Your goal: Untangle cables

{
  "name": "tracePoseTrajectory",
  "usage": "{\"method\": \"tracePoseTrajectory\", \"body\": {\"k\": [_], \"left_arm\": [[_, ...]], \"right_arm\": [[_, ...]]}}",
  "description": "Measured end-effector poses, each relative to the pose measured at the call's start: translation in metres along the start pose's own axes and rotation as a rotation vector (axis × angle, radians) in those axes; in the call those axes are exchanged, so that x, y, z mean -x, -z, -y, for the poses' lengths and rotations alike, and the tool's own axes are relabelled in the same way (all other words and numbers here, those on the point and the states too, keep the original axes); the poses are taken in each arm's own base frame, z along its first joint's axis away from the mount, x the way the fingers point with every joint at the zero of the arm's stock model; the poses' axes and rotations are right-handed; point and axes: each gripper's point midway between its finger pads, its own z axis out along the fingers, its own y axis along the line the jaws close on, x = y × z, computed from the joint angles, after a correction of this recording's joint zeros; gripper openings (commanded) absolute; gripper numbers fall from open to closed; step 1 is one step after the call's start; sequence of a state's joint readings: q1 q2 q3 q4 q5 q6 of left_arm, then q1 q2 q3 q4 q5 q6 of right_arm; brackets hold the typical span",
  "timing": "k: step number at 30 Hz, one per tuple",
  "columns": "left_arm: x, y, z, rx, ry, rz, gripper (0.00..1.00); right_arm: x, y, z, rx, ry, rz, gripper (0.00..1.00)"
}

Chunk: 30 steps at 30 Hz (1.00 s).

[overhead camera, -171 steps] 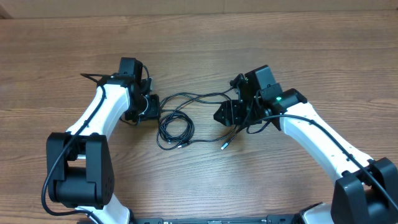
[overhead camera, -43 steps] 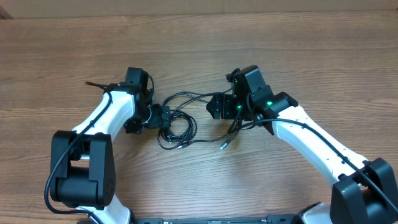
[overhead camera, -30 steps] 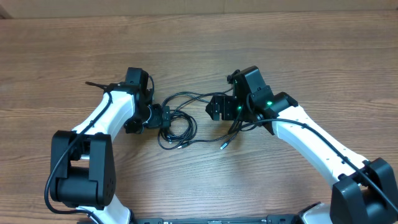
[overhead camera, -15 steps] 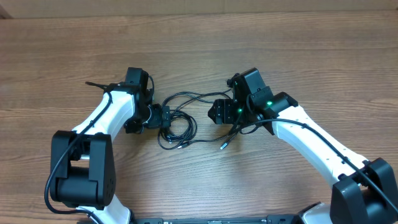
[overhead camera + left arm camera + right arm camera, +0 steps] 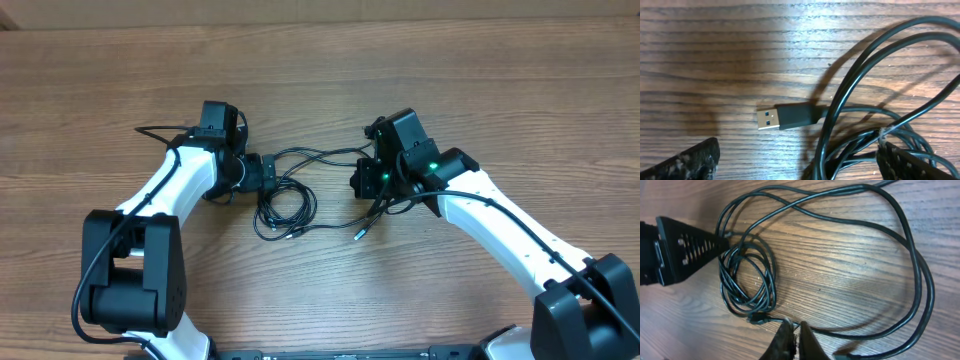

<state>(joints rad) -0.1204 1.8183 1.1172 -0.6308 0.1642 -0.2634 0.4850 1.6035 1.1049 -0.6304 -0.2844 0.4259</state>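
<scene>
Thin black cables (image 5: 771, 280) lying in loops on the wooden worktop (image 5: 500, 80), between the two arms. Left end effector (image 5: 268, 176) wide open, right by the coil and a USB plug (image 5: 790, 117). Right end effector (image 5: 795, 326) pinched shut on one strand.

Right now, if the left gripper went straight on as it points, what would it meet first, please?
Probably the USB plug, lying just ahead within the open left gripper's span, beside the cables' loops; depth is unclear.
</scene>
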Motion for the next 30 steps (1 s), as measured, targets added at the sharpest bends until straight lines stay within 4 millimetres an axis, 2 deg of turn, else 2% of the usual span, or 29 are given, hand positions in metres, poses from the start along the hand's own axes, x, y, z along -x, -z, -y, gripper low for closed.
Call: {"method": "tracePoseTrajectory", "body": {"k": [1, 2, 3, 5, 7, 14, 17, 27, 28, 30], "left_arm": [[0.002, 0.0, 0.001, -0.003, -0.002, 0.006, 0.27], [0.003, 0.0, 0.002, -0.012, -0.002, 0.01, 0.11], [0.002, 0.0, 0.004, -0.02, -0.002, 0.007, 0.05], [-0.004, 0.0, 0.005, -0.027, 0.003, -0.016, 0.06], [-0.009, 0.0, 0.005, -0.031, 0.011, -0.04, 0.15], [-0.006, -0.006, 0.007, -0.05, 0.019, -0.006, 0.16], [-0.004, -0.007, 0.008, -0.053, 0.016, 0.004, 0.26], [0.002, -0.008, 0.008, -0.055, 0.015, 0.027, 0.21], [0.001, -0.01, 0.008, -0.055, 0.015, 0.023, 0.19], [0.0, -0.012, 0.009, -0.054, 0.013, 0.017, 0.08]], "right_arm": [[0.0, 0.0, 0.0, 0.0, 0.0, 0.0, 0.04], [0.0, 0.0, 0.0, -0.001, -0.001, -0.002, 0.04], [-0.001, 0.0, 0.0, -0.001, -0.001, -0.002, 0.04], [-0.001, 0.0, 0.0, -0.002, -0.001, -0.003, 0.04], [-0.001, 0.0, 0.001, -0.002, -0.001, -0.004, 0.05], [0.002, 0.0, -0.001, 0.004, 0.003, 0.006, 0.05], [0.002, 0.0, -0.001, 0.005, 0.003, 0.008, 0.05], [0.002, 0.0, -0.001, 0.004, 0.003, 0.007, 0.05], [0.002, 0.0, -0.001, 0.004, 0.003, 0.007, 0.05], [0.002, 0.0, -0.001, 0.004, 0.003, 0.008, 0.05]]}}
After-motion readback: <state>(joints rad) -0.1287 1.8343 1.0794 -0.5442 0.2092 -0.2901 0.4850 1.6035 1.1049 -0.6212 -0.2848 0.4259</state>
